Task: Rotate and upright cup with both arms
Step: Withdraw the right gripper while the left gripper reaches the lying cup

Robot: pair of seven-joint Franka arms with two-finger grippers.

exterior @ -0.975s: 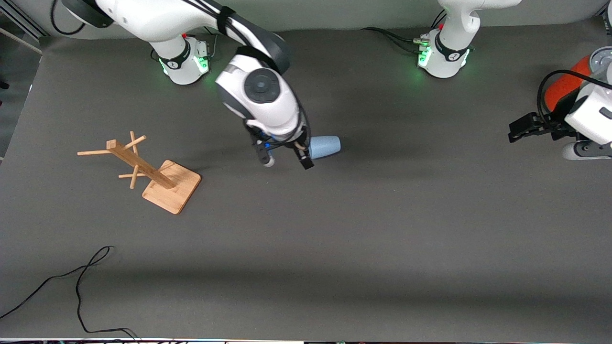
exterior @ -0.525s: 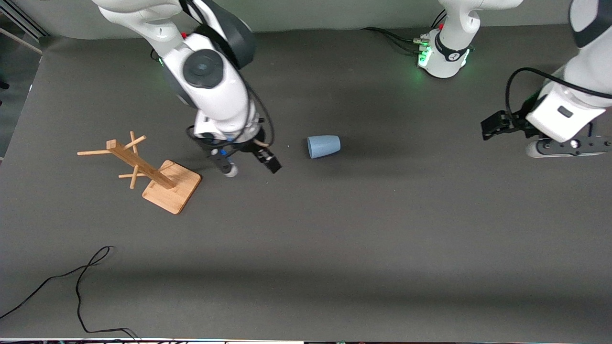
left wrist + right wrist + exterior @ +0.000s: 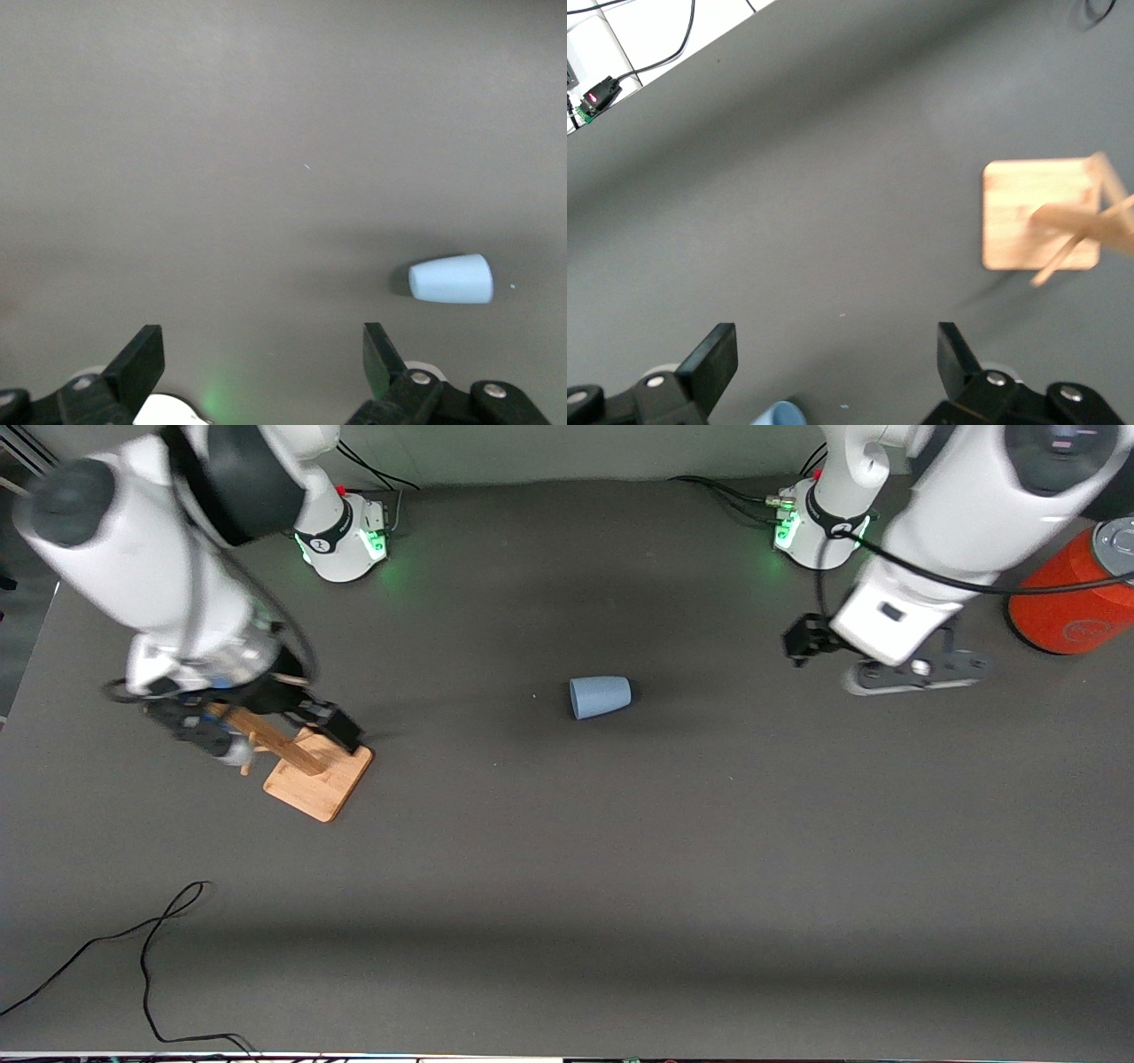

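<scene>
The light-blue cup (image 3: 600,696) lies on its side on the dark mat in the middle of the table, with nothing touching it. It also shows in the left wrist view (image 3: 452,279) and at the edge of the right wrist view (image 3: 778,414). My right gripper (image 3: 275,737) hangs open and empty over the wooden rack, well away from the cup toward the right arm's end. Its jaws stand wide apart in the right wrist view (image 3: 837,363). My left gripper (image 3: 802,640) is open and empty in the air, between the cup and the left arm's end (image 3: 263,359).
A wooden peg rack (image 3: 310,775) stands upright on the mat at the right arm's end; its base shows in the right wrist view (image 3: 1036,212). An orange-red can (image 3: 1076,598) with a grey lid stands at the left arm's end. A black cable (image 3: 151,957) lies near the front edge.
My right gripper has drawn back from beside the cup to over the rack. My left arm has swung in from its end toward the cup, uncovering the can. The cup has not moved.
</scene>
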